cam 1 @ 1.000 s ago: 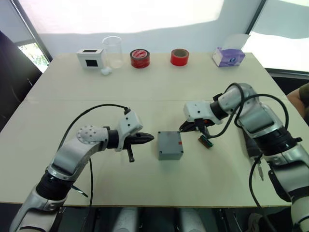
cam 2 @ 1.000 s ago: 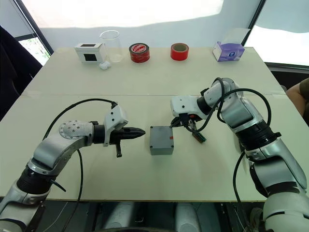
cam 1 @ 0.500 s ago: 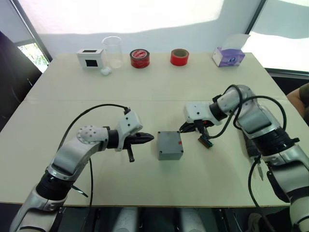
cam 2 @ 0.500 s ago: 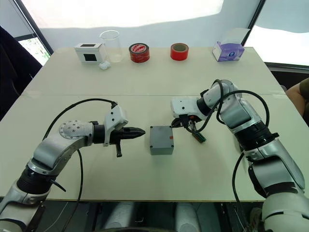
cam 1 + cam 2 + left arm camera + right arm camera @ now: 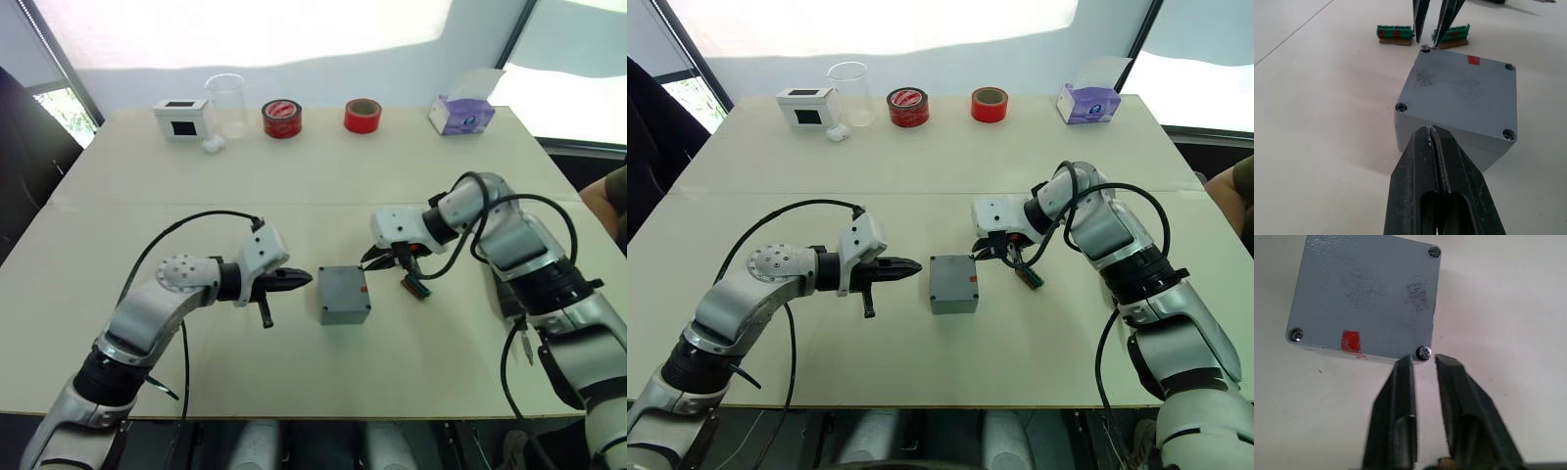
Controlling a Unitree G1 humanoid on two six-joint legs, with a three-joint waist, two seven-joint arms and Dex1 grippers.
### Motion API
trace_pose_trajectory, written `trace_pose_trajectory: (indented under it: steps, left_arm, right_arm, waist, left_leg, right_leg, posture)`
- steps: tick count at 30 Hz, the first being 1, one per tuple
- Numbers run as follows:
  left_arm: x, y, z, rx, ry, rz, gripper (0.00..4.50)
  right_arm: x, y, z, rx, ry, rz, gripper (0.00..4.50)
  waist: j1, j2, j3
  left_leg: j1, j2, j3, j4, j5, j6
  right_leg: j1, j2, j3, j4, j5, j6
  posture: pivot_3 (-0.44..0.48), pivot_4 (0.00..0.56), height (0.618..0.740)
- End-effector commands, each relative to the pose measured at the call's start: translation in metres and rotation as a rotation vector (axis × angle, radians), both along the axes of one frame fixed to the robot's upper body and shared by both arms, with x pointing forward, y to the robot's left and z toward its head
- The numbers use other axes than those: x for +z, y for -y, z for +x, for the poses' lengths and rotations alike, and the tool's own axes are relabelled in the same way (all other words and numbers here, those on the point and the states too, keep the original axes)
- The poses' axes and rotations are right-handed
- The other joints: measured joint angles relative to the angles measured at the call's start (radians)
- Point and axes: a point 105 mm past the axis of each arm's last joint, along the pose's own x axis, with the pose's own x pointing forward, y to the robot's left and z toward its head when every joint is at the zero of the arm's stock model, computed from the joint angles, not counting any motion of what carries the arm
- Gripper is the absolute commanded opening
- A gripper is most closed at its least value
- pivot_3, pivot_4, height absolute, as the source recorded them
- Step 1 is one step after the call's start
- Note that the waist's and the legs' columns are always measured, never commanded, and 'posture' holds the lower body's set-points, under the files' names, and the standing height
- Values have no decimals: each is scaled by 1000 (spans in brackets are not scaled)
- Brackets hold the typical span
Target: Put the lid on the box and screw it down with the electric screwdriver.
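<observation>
Head stereo overview; wrist close-ups of box (image 5: 1459,98)

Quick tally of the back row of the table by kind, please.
White box with black window: 1
Clear beaker: 1
Small white lump: 1
Red tape rolls: 2
Purple tissue box: 1
Total: 6

2 tape rolls (image 5: 282,118), tissue box (image 5: 461,115)

left gripper (image 5: 1436,134): jaws closed, arm reaching inward | right gripper (image 5: 1421,363): jaws slightly parted, pointing down
</observation>
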Motion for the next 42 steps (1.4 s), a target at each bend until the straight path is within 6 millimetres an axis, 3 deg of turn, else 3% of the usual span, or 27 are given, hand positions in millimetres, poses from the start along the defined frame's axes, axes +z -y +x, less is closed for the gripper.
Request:
trace_pose_trajectory:
  steps: [1,6,10,14,16,17,18,21,23,27,29,31,35,42]
  left_arm:
    - [6,4,-3,-19,38,-8,0]
    - [6,4,-3,-19,39,-9,0]
    - [13,2,-5,-8,53,-32,0]
    - [50,3,-8,-16,60,-199,0]
    - [69,4,-10,-35,70,-261,0]
    - [74,4,-11,-46,75,-271,0]
    - [78,4,-13,-58,79,-273,0]
    - [81,7,-19,-109,76,-248,0]
    - [79,12,-24,-166,71,-222,0]
    - [77,17,-28,-218,66,-200,0]
    - [76,23,-32,-267,64,-196,0]
    - [65,31,-34,-341,91,-103,0]
    - [65,34,-39,-393,99,-92,0]
    - [64,34,-43,-379,99,-86,0]
  right_arm:
    - [13,-4,2,8,37,17,2364]
    - [19,-4,5,-6,49,33,2364]
    - [47,13,10,-139,69,161,2364]
    - [79,57,16,-448,37,366,2364]
    - [91,88,20,-657,25,443,2364]
    - [95,103,19,-747,12,460,2874]
    - [99,116,15,-825,0,473,3021]
    - [103,143,5,-1015,-28,471,4068]
    - [97,164,-5,-1178,-70,430,4447]
    - [86,183,-18,-1347,-141,366,4447]
    - [71,192,-28,-1436,-242,330,4447]
    - [42,198,-41,-1524,-422,291,4447]
    - [22,200,-51,-1531,-502,209,4447]
    - [3,209,-45,-1582,-515,146,4447]
  waist:
    - [0,0,0]
    - [0,0,0]
    - [3,0,0]
    - [11,0,0]
    - [12,0,0]
    - [10,0,0]
    - [8,0,0]
    - [3,0,0]
    - [0,1,0]
    - [0,1,0]
    - [0,1,0]
    - [5,0,0]
    - [6,1,0]
    - [-1,3,1]
  left_leg:
    - [0,0,0,0,0,0]
    - [0,0,0,0,0,0]
    - [0,0,0,0,0,0]
    - [-1,-1,0,0,0,0]
    - [-1,-2,-2,0,0,0]
    - [-1,-2,-2,0,0,0]
    - [-1,-2,-2,0,-1,0]
    - [-1,-2,-1,-2,-1,0]
    - [-1,-1,0,-3,-1,0]
    - [-1,-1,1,-3,-2,3]
    - [-1,-1,1,-3,-2,3]
    - [-1,-1,1,-3,-3,4]
    - [-1,-2,2,-2,-3,5]
    - [-1,-1,2,-2,-4,6]
  right_leg:
    - [0,0,0,0,0,0]
    - [0,0,0,0,0,0]
    - [0,0,0,0,0,0]
    - [0,-2,0,0,0,0]
    - [0,-3,-1,0,0,0]
    - [0,-3,-1,0,0,0]
    - [0,-4,-1,-1,0,0]
    - [-1,-4,0,-1,0,-1]
    - [-2,-3,1,-1,0,-1]
    - [-2,-3,2,-1,0,-1]
    - [-2,-3,1,-1,0,-1]
    - [-1,-3,1,-2,0,-1]
    - [0,-4,1,-3,0,-1]
    - [-1,-2,1,-2,0,-1]
  posture:
    - [0,150,740]
    - [0,150,740]
    - [0,150,740]
    - [0,150,740]
    - [0,150,740]
    - [0,150,740]
    - [0,150,740]
    - [0,150,740]
    - [0,150,740]
    - [0,150,740]
    - [0,150,740]
    - [0,150,740]
    - [0,150,740]
    - [0,150,740]
